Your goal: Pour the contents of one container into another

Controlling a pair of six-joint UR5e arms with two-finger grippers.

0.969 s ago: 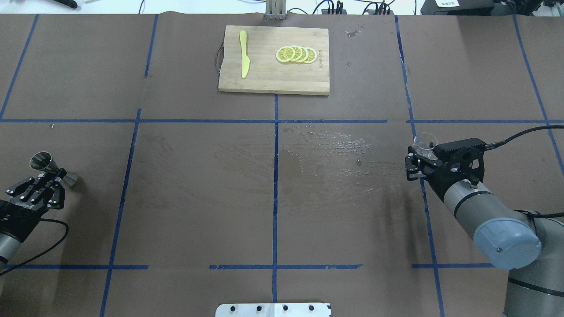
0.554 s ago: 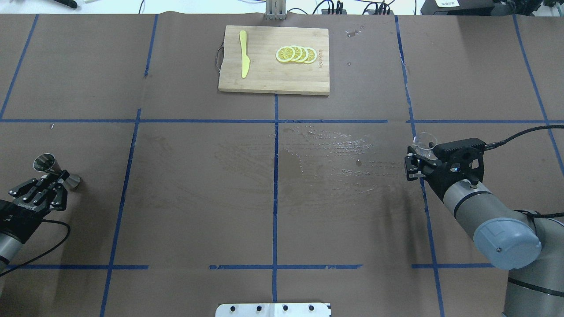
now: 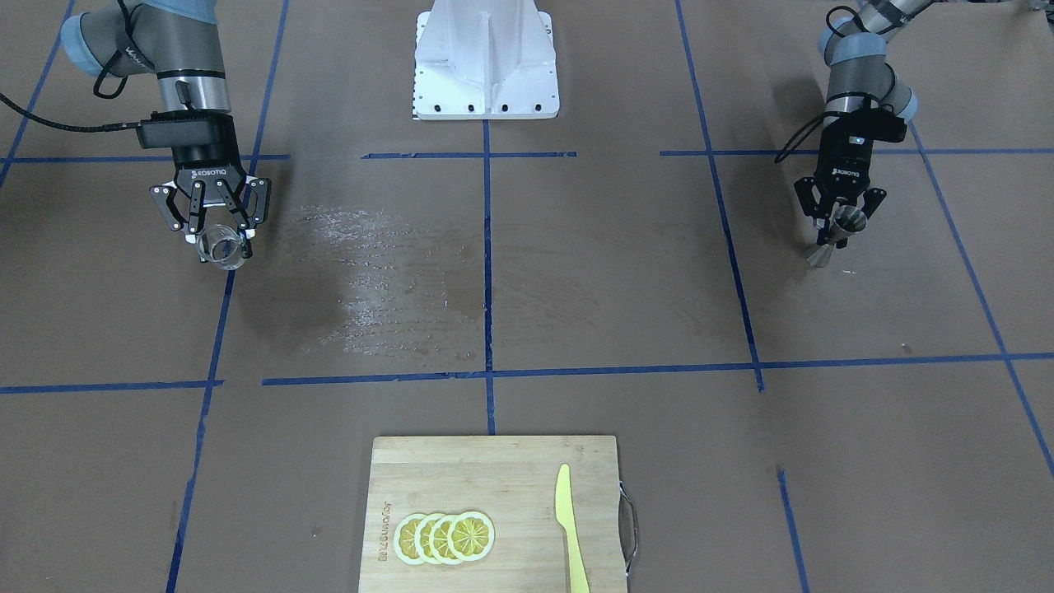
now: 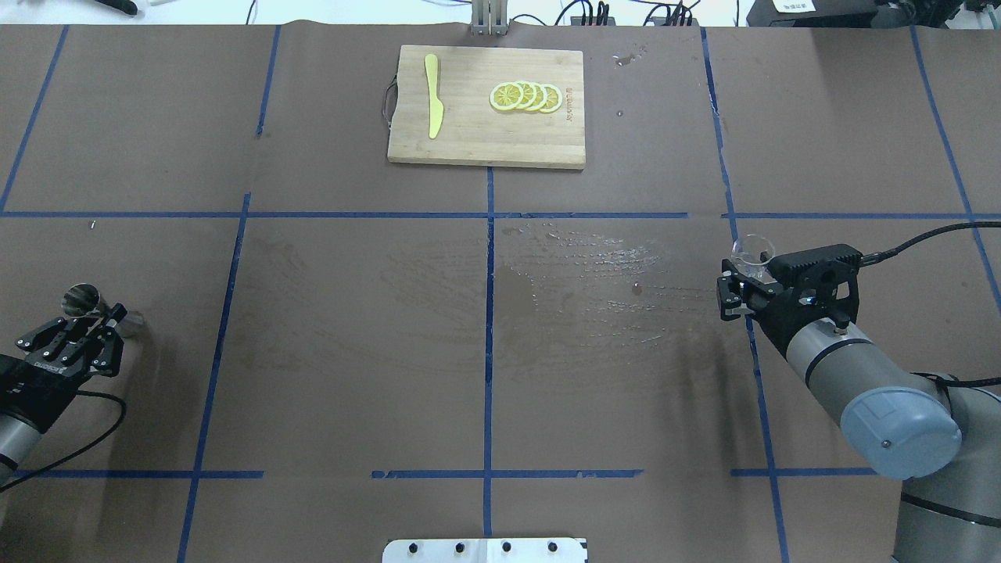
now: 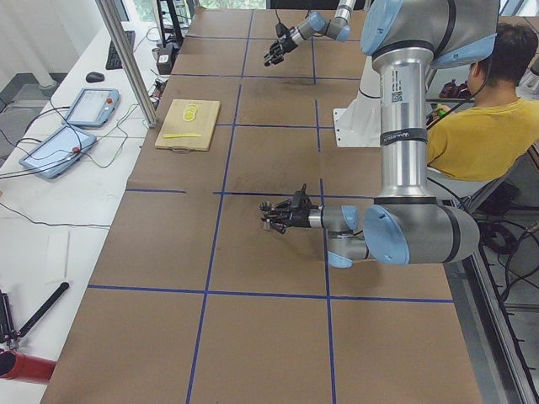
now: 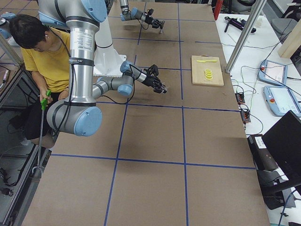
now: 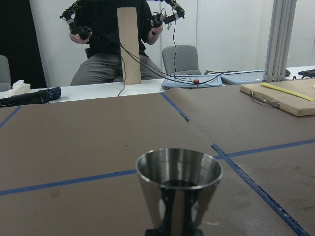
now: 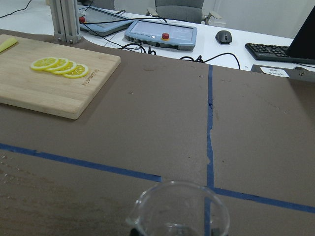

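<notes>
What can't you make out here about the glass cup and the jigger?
- Liquid in the glass cup: right wrist view's bottom edge cuts off its base; elsewhere too small.
- Lower cone of the jigger: cut off by the left wrist view's bottom edge.
- Whether the jigger touches the table: too small everywhere.

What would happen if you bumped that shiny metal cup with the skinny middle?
The jigger probably tips easily: it looks tall with a narrow waist and small foot. Its polished steel likely feels slippery but stiff, so the left fingers pinch the waist.

Four fixed views, two wrist close-ups
</notes>
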